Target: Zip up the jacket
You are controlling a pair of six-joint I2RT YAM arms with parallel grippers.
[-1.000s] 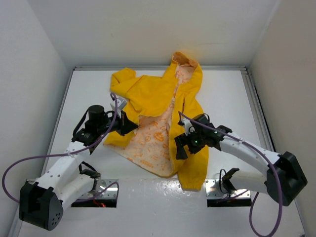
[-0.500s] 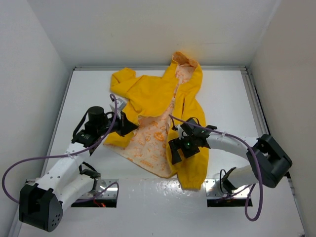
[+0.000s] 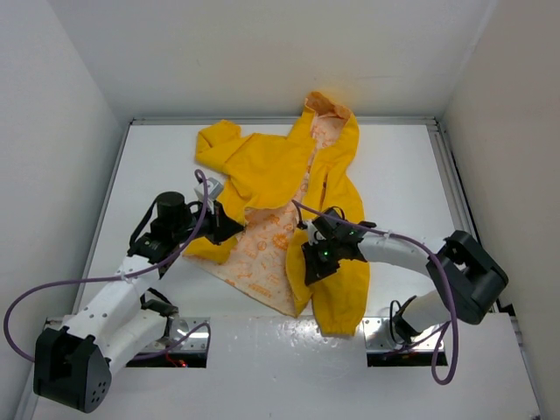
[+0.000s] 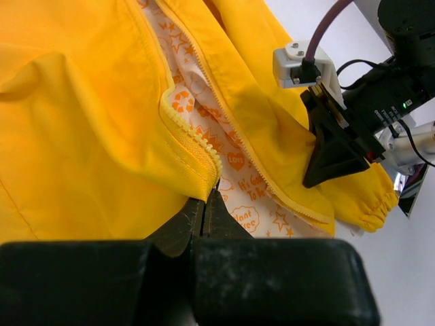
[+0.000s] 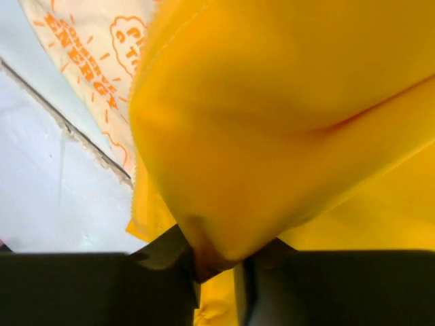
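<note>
My left tool (image 4: 206, 198) pinches jacket (image 3: 262, 166) at left zipper edge (image 4: 194, 146); my right tool (image 3: 311, 266) clamps right panel. Edges apart, lining (image 3: 271, 245) between; long axis runs hem-to-hood.

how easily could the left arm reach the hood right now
Probably not without letting go: the left gripper is shut on the jacket at its zipper edge, and the hood lies far beyond it.
</note>
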